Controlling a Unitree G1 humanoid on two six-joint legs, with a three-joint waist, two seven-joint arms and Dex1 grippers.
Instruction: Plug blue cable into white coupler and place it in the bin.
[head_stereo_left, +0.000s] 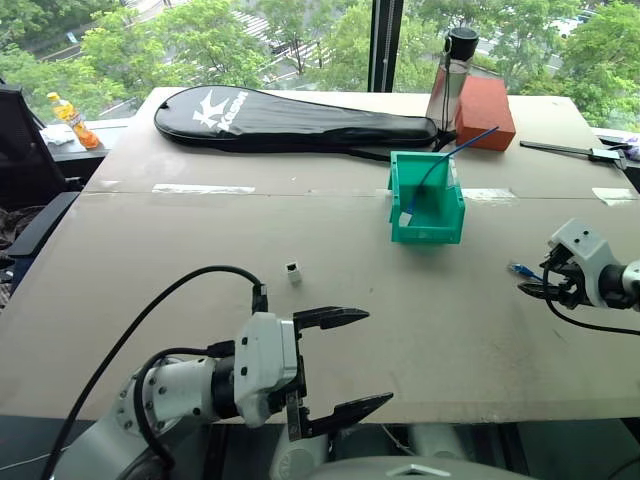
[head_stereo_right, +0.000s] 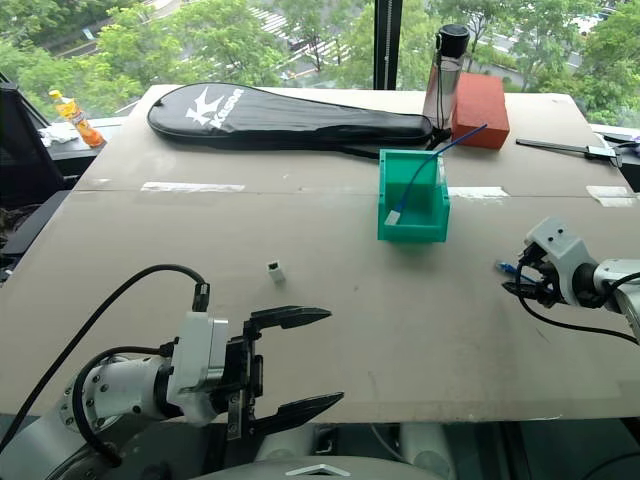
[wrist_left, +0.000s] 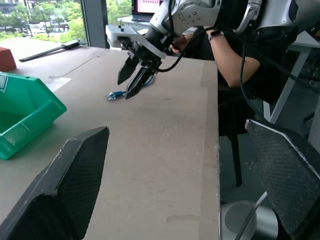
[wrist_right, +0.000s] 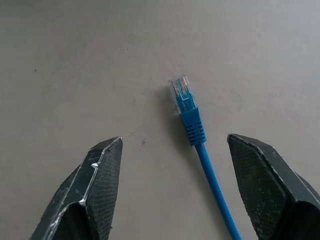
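Note:
The blue cable's clear plug (wrist_right: 182, 91) lies flat on the table, and its blue cord (wrist_right: 212, 175) runs back between my right gripper's (wrist_right: 175, 141) fingers. That gripper is open, one finger on each side of the cord, touching nothing. From above, the plug (head_stereo_left: 520, 269) lies just left of the right gripper (head_stereo_left: 545, 283) near the table's right edge. The white coupler (head_stereo_left: 293, 272) stands alone on the table, ahead of my left gripper (head_stereo_left: 345, 365). The left gripper is open and empty at the near edge, pointing right. The teal bin (head_stereo_left: 427, 232) sits further back, at centre right.
A straighter blue cable (head_stereo_left: 445, 160) with a white end leans out of the bin. A black racket bag (head_stereo_left: 290, 120), a bottle (head_stereo_left: 452, 85) and a red-brown block (head_stereo_left: 485, 110) line the far edge. A seated person (wrist_left: 235, 55) is beyond the table's right side.

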